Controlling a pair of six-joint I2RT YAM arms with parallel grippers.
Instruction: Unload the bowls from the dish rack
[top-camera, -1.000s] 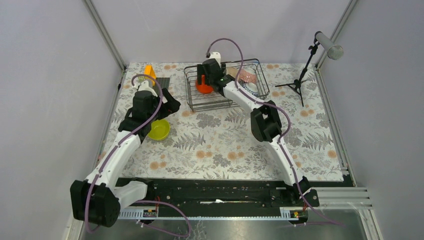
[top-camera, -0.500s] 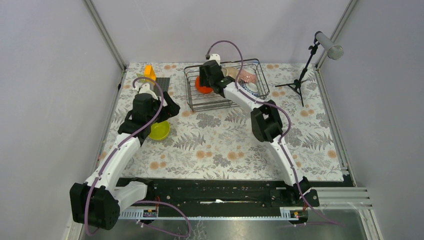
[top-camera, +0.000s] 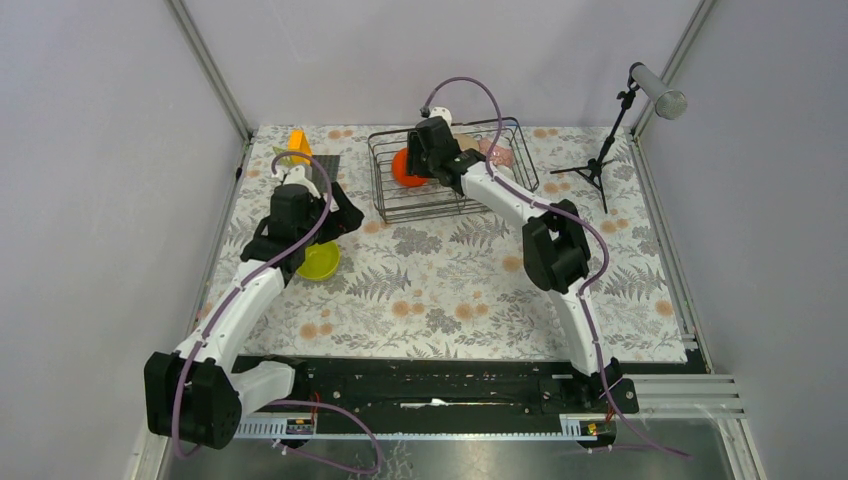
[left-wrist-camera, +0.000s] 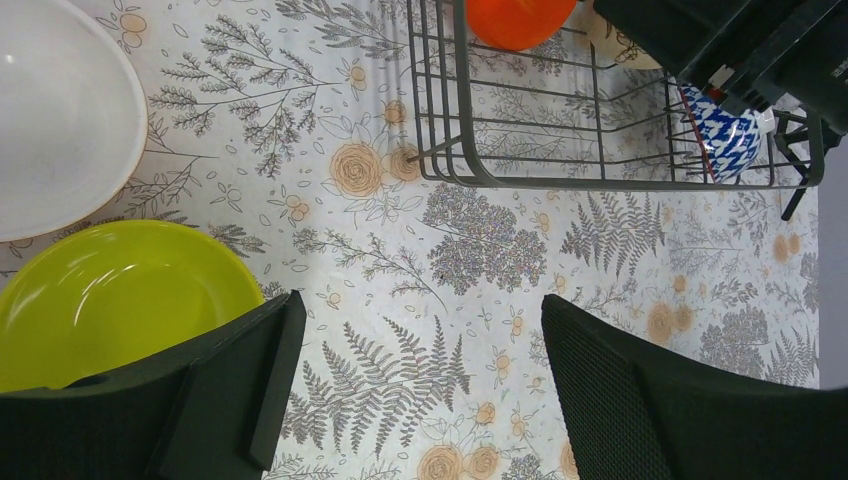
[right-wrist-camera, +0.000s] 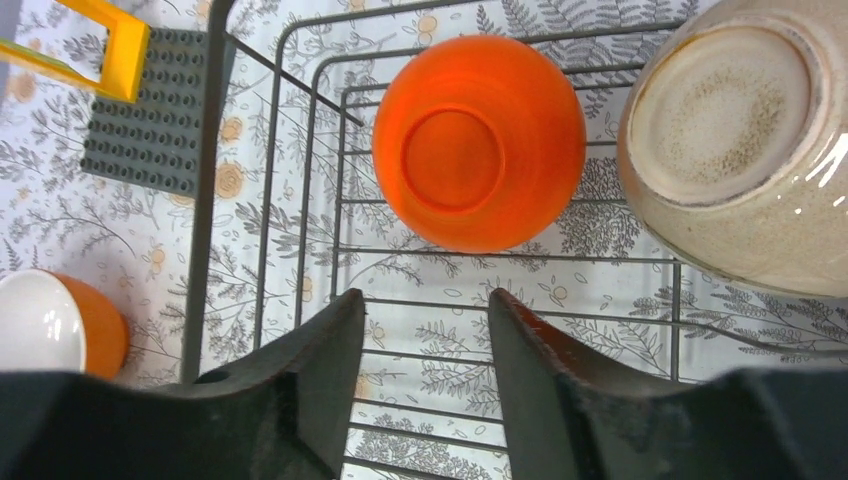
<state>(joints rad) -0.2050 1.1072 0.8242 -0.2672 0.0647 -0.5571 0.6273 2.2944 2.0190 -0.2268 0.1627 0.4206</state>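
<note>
Orange and bottom up, the bowl (right-wrist-camera: 478, 157) sits at the rack's (top-camera: 385, 190) left end, not yet caught, since the right gripper (right-wrist-camera: 425, 310) has half narrowed its fingers (right-wrist-camera: 300, 390) on nothing just beside it, while the left gripper (left-wrist-camera: 420, 305) hangs spread wide above the green bowl (left-wrist-camera: 110, 290).

- Left arm (top-camera: 235, 305) and right arm (top-camera: 578, 325): white links, black joints, black bases.
- Purple cable (top-camera: 462, 79) looped along each.
- Black fingers (left-wrist-camera: 650, 400), mesh-textured on the left pair.
</note>
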